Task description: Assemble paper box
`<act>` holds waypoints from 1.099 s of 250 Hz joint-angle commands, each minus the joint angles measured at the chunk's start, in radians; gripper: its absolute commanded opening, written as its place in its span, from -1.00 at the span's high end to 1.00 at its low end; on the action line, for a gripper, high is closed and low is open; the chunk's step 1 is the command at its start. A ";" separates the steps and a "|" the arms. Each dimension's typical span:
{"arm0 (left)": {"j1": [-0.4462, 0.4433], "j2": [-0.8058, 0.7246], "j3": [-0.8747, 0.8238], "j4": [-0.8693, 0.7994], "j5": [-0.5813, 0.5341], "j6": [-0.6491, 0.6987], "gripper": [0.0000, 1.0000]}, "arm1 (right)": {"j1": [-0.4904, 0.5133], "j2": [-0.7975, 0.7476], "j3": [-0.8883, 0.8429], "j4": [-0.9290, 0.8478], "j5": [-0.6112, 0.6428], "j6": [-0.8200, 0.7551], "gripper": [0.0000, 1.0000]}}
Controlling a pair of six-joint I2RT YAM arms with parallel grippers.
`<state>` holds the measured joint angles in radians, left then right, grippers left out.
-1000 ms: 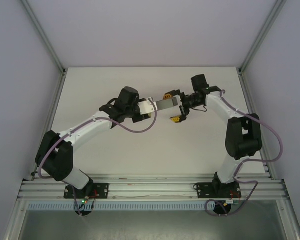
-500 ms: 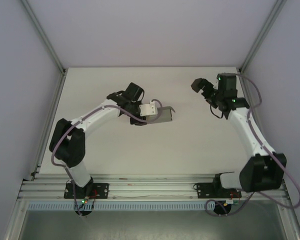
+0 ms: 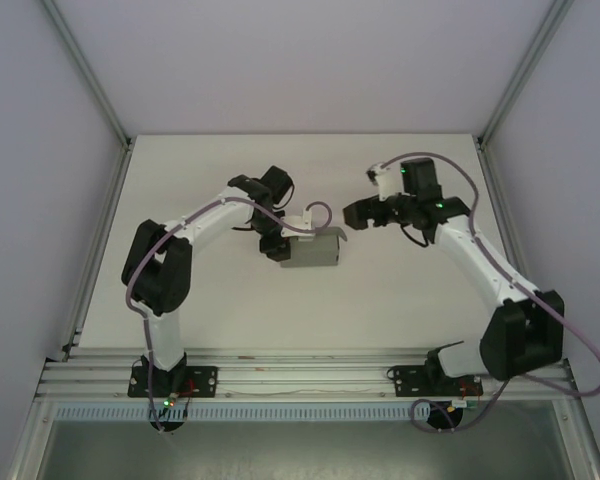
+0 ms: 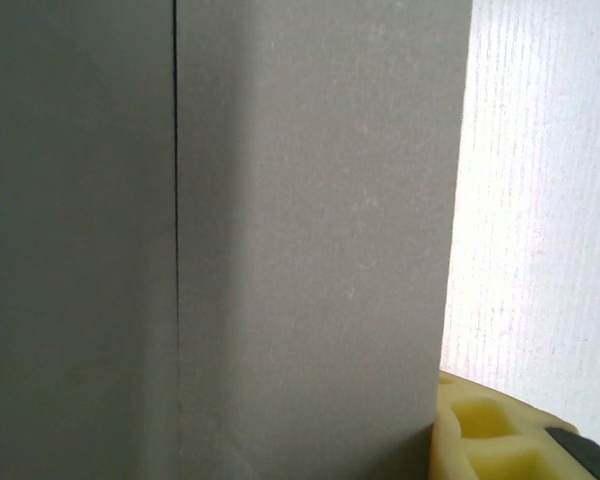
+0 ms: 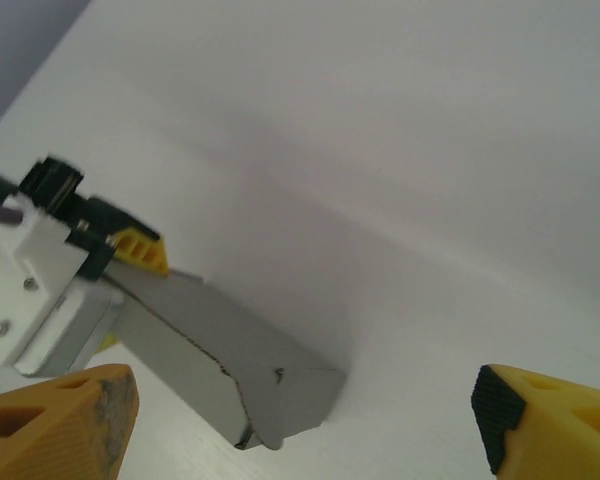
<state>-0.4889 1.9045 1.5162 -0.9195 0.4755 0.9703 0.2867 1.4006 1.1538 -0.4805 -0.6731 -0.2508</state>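
Observation:
The paper box (image 3: 315, 250) is a small low grey cardboard box at mid-table, its long side running left to right. My left gripper (image 3: 283, 243) is shut on the box's left end; the grey cardboard (image 4: 280, 230) takes up most of the left wrist view, with one yellow fingertip (image 4: 490, 435) against its edge. My right gripper (image 3: 353, 214) hangs open just up and to the right of the box's right end, touching nothing. In the right wrist view the box (image 5: 230, 360) lies between and beyond the right gripper's (image 5: 305, 425) spread yellow fingers (image 5: 60, 420).
The white table (image 3: 230, 310) is bare around the box. Grey walls and aluminium posts (image 3: 90, 90) enclose it on the left, back and right. A mounting rail (image 3: 300, 375) runs along the near edge.
A second ago both grippers met at the box. The right gripper let go, swung off to the right, then came back open. The left arm turned and carried the box nearer.

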 commanded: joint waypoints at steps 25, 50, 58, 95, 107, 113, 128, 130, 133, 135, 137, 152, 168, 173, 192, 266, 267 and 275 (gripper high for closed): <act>0.006 0.037 0.041 -0.027 0.024 -0.013 0.22 | 0.074 0.123 0.105 -0.193 0.070 -0.153 -0.40; 0.006 0.039 0.039 -0.025 0.023 -0.015 0.22 | 0.110 0.163 0.133 -0.238 0.094 -0.184 -0.19; 0.005 0.039 0.038 -0.025 0.023 -0.016 0.22 | 0.119 0.171 0.138 -0.246 0.109 -0.188 -0.16; 0.006 0.038 0.036 -0.018 0.009 -0.026 0.22 | 0.144 0.186 0.151 -0.235 0.162 -0.165 0.26; 0.005 0.039 0.038 -0.014 0.006 -0.031 0.22 | 0.145 0.189 0.155 -0.236 0.160 -0.160 0.37; 0.006 0.039 0.038 -0.010 0.005 -0.036 0.22 | 0.147 0.191 0.154 -0.237 0.160 -0.156 0.42; 0.005 0.040 0.039 -0.001 0.007 -0.051 0.21 | 0.151 0.196 0.156 -0.253 0.165 -0.156 0.57; 0.005 0.039 0.039 0.000 0.007 -0.053 0.21 | 0.153 0.197 0.157 -0.255 0.168 -0.157 0.58; 0.006 0.040 0.039 0.002 0.006 -0.058 0.22 | 0.153 0.198 0.156 -0.256 0.174 -0.155 0.60; 0.006 0.042 0.038 0.004 0.006 -0.060 0.21 | 0.153 0.199 0.155 -0.255 0.178 -0.152 0.61; 0.006 0.041 0.038 0.007 0.006 -0.060 0.21 | 0.155 0.198 0.154 -0.252 0.184 -0.150 0.63; 0.006 0.039 0.036 0.018 0.009 -0.077 0.22 | 0.160 0.201 0.139 -0.226 0.215 -0.121 0.77; 0.006 0.037 0.032 0.037 0.005 -0.098 0.21 | 0.167 0.204 0.133 -0.201 0.229 -0.076 0.91; 0.005 0.036 0.032 0.043 0.005 -0.106 0.21 | 0.170 0.204 0.133 -0.198 0.230 -0.062 0.95; 0.006 0.034 0.029 0.064 -0.005 -0.137 0.21 | 0.180 0.198 0.123 -0.164 0.254 0.031 1.00; 0.004 0.043 0.032 0.082 -0.031 -0.165 0.20 | 0.221 0.101 -0.077 0.143 0.322 0.405 1.00; 0.003 0.043 0.032 0.082 -0.032 -0.165 0.20 | 0.221 0.100 -0.081 0.148 0.324 0.409 1.00; 0.003 0.043 0.030 0.086 -0.031 -0.168 0.20 | 0.222 0.099 -0.105 0.175 0.327 0.425 1.00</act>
<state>-0.4881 1.9224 1.5295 -0.8925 0.4599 0.8272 0.4892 1.5318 1.1408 -0.4538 -0.3855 -0.0040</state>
